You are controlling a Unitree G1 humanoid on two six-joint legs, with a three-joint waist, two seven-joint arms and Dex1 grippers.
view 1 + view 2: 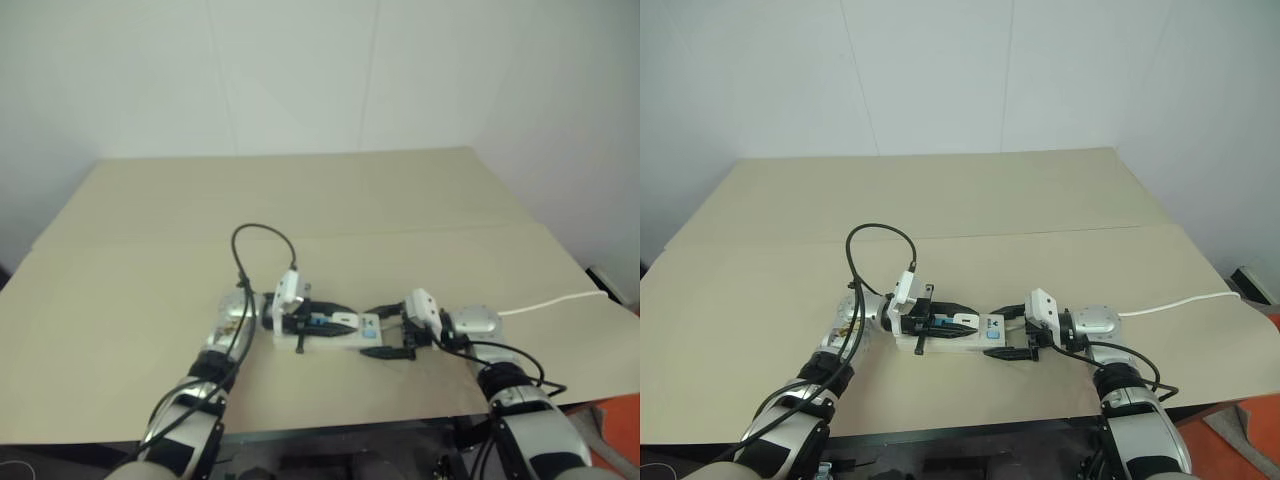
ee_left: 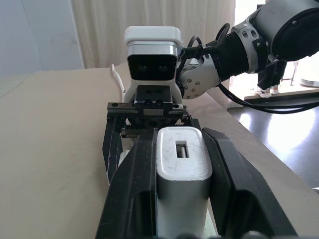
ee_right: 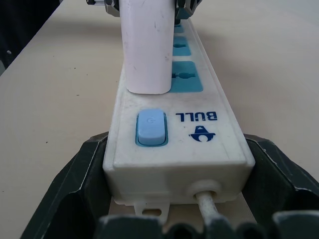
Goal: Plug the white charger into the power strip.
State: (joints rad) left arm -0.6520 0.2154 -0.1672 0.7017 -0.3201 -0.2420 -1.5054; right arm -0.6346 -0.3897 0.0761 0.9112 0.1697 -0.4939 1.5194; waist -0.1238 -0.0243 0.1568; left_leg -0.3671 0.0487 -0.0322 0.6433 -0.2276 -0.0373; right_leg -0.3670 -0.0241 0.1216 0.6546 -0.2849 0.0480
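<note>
My left end effector (image 2: 182,199) is clamped on the white charger (image 2: 183,164), which rests on the power strip (image 3: 199,144) but is not visibly seated; my right end effector (image 3: 179,184) brackets the strip's switch end.

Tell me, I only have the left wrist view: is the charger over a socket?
Observer: Yes. The white charger stands on the power strip at the blue socket nearest the switch, off to one side; part of that socket shows beside it.
Operator: Is the strip held?
Observer: The right claw has a finger on each side of the switch end.
Operator: Where's the cord?
Observer: The cord trails from that end toward the table's right edge.
</note>
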